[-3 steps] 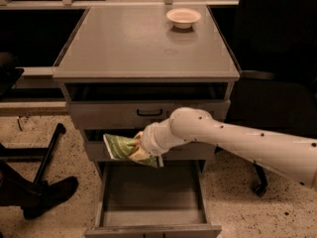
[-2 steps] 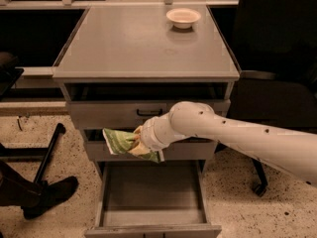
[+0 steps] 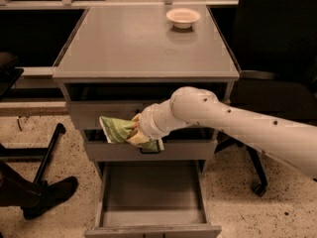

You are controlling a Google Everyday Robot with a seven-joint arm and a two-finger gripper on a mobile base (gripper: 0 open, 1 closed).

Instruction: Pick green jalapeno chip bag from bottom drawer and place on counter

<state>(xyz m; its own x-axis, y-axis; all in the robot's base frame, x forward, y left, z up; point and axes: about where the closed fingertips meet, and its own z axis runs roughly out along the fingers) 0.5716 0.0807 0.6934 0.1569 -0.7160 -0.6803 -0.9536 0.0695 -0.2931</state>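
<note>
The green jalapeno chip bag [image 3: 117, 130] is held in the air in front of the middle drawer, above the open bottom drawer [image 3: 151, 195], whose grey floor is bare. My gripper [image 3: 134, 131] is shut on the bag's middle, at the tip of the white arm that reaches in from the right. The bag hides most of the fingers. The counter [image 3: 141, 43] is the grey cabinet top above, with a thin raised rim.
A round white bowl [image 3: 183, 17] stands at the counter's far right. The two upper drawers [image 3: 99, 114] are above the bottom one. A black chair base [image 3: 49, 148] and a dark shoe [image 3: 47, 195] are at the left. A dark office chair [image 3: 270, 95] stands at the right.
The gripper and the bag have risen slightly, from just above the bottom drawer toward the middle drawer front. The bag stays in the grip.
</note>
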